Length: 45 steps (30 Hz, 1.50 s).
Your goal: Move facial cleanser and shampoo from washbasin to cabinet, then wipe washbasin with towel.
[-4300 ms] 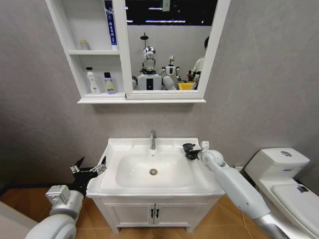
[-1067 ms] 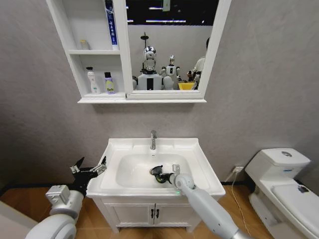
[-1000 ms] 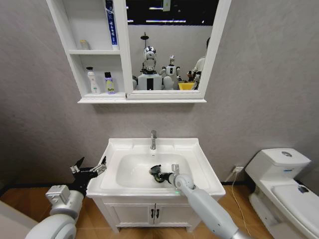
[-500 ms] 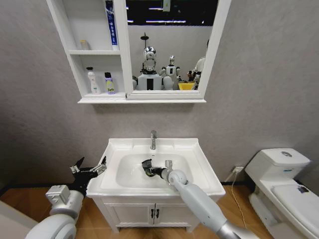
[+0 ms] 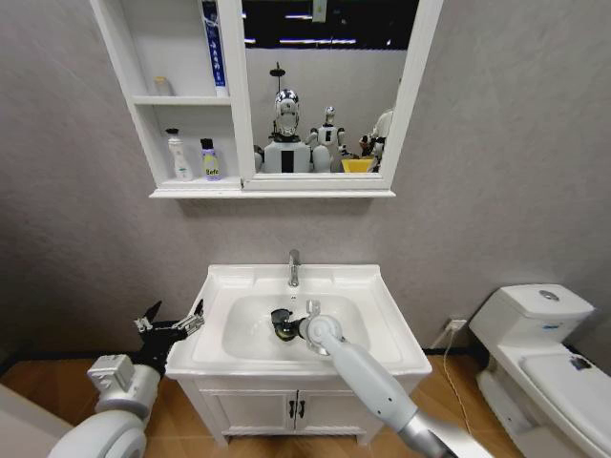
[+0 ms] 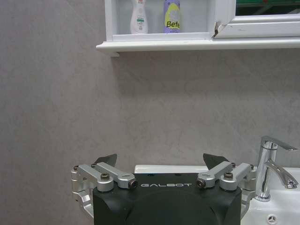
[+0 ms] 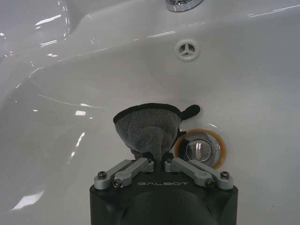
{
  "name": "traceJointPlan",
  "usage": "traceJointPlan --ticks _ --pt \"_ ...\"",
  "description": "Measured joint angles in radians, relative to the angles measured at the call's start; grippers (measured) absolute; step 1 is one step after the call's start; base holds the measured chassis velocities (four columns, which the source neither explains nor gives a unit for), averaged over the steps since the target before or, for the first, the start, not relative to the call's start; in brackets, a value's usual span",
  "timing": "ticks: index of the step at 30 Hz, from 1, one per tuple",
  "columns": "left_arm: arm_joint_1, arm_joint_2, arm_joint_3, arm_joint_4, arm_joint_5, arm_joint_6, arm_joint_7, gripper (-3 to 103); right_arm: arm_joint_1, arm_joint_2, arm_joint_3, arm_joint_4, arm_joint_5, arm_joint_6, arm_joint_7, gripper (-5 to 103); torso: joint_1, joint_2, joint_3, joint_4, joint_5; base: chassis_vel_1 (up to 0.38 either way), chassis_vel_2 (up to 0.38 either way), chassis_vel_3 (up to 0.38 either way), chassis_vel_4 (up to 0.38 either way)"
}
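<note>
My right gripper [image 5: 284, 325] is down in the bowl of the white washbasin [image 5: 382, 315], shut on the dark grey towel [image 7: 149, 127]. The towel is pressed against the bowl beside the round drain [image 7: 202, 149], below the chrome tap [image 5: 293, 268]. My left gripper [image 5: 170, 326] hangs open and holds nothing, just left of the basin's rim. In the lowest compartment of the cabinet [image 5: 143, 114] stand a white bottle [image 5: 177, 157] and a purple bottle [image 5: 209, 159]. I cannot tell which is the facial cleanser and which the shampoo.
A mirror [image 5: 325, 86] adjoins the cabinet. A white toilet [image 5: 544, 334] stands to the right. The low vanity with two doors [image 5: 296, 410] carries the basin. A blue tube [image 5: 212, 48] stands on the cabinet's upper shelf.
My right gripper, with the towel, has gone from the basin's right rear rim into the bowl, then swept left across it past the drain. The left arm has not moved.
</note>
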Motion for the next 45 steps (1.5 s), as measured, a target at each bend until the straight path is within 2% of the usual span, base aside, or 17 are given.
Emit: traceJointPlan --ticks 8,19,27,35,42,45 --pt "0.0 0.0 0.0 0.0 0.0 0.0 0.0 100 0.019 0.022 -0.009 -0.051 -0.057 -0.045 0.021 5 0.0 0.0 0.0 -0.0001 0.0 0.0 0.0 0.0 0.0" --pt "0.0 0.0 0.0 0.0 0.0 0.0 0.0 100 0.023 0.038 -0.009 -0.087 -0.092 -0.04 -0.001 5 0.0 0.0 0.0 0.0 0.0001 0.0 0.0 0.0 0.0" --pt "0.0 0.0 0.0 0.0 0.0 0.0 0.0 100 0.003 0.015 0.011 -0.074 -0.101 -0.043 0.01 5 0.0 0.0 0.0 0.0002 0.0003 0.0 0.0 0.0 0.0" --pt "0.0 0.0 0.0 0.0 0.0 0.0 0.0 100 -0.045 -0.06 0.044 0.007 -0.079 -0.047 0.041 5 0.0 0.0 0.0 0.0 0.0002 0.0 0.0 0.0 0.0" --pt "0.0 0.0 0.0 0.0 0.0 0.0 0.0 100 -0.072 -0.137 0.088 0.071 -0.004 -0.048 0.086 5 0.0 0.0 0.0 0.0 0.0002 0.0 0.0 0.0 0.0" --pt "0.0 0.0 0.0 0.0 0.0 0.0 0.0 100 -0.093 -0.209 0.117 0.121 0.036 -0.048 0.107 5 0.0 0.0 0.0 0.0 0.0003 0.0 0.0 0.0 0.0"
